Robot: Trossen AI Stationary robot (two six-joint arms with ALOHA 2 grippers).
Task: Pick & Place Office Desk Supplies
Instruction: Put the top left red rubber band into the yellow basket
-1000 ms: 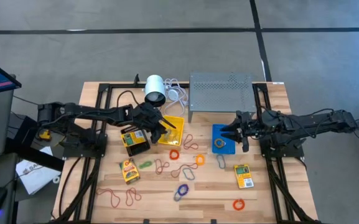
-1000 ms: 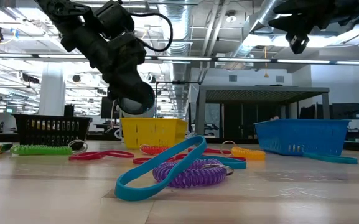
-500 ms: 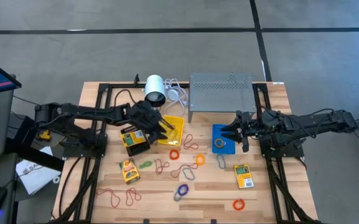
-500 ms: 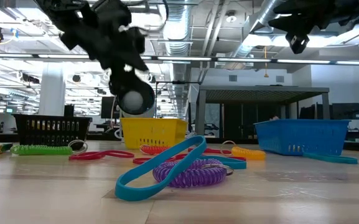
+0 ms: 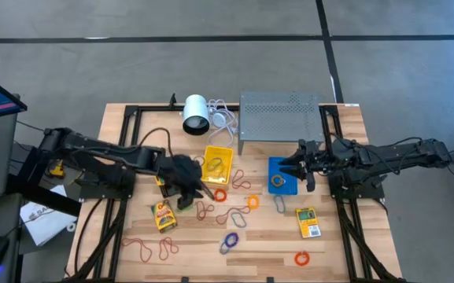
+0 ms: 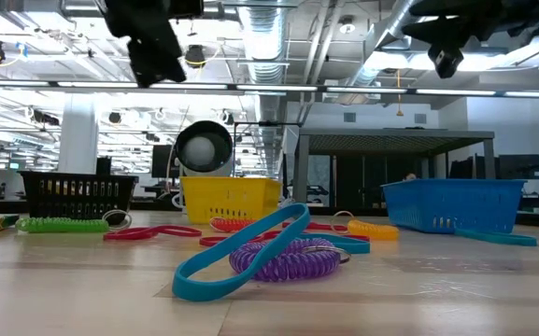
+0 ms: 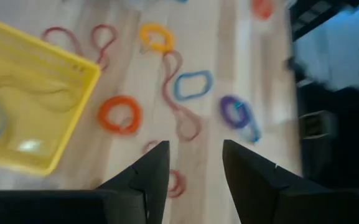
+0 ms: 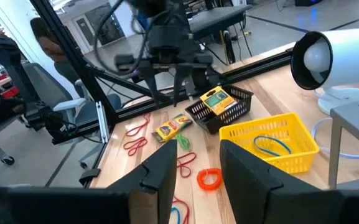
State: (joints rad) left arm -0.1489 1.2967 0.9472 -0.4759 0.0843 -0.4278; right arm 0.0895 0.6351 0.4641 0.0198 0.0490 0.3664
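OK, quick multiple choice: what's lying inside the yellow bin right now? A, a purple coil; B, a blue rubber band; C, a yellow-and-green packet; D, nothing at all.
B: a thin blue rubber band lies inside the yellow bin, as the right wrist view shows, while a yellow-and-green packet sits in the black bin instead.

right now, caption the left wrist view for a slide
Left gripper, fingers apart and empty, above bands on the table beside the yellow bin: an orange loop, a blue loop, a purple coil.
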